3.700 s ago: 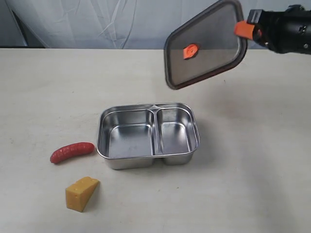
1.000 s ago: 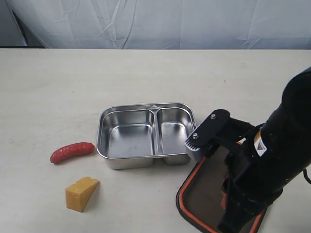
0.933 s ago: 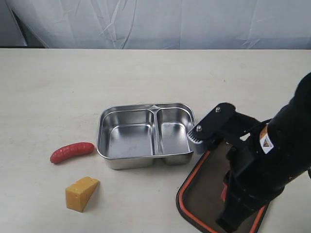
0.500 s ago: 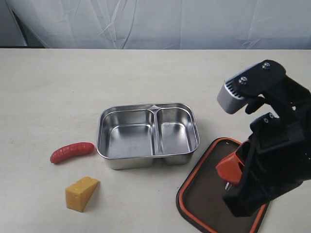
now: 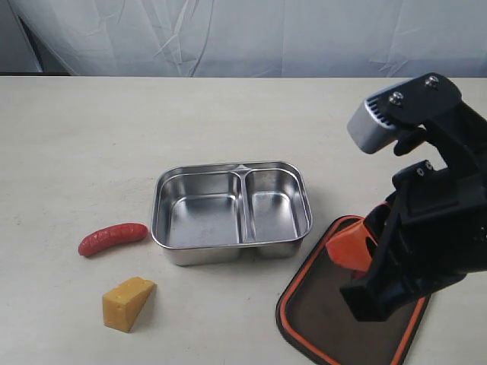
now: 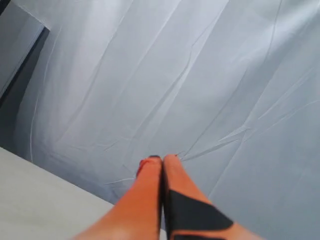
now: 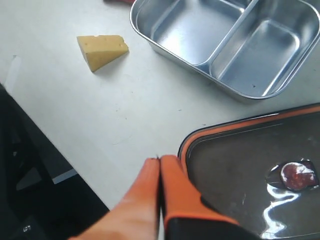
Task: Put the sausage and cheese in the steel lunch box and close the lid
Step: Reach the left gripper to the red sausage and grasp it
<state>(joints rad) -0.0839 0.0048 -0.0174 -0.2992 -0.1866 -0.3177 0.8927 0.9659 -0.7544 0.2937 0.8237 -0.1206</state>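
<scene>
Steel lunch box (image 5: 232,209) sits empty mid-table; the sausage (image 5: 112,238) and the cheese (image 5: 128,303) lie apart on the table (image 5: 91,137), left of it in the exterior view. The lid (image 5: 319,319) lies flat just beside the box, apparently seal-side up, its far side hidden by the right arm (image 5: 434,228) and its lower edge cut off. The right gripper (image 7: 159,161) hangs by the lid's rim, fingers pressed together on nothing. The left gripper (image 6: 161,158), likewise closed and empty, faces white curtain (image 6: 200,75).
</scene>
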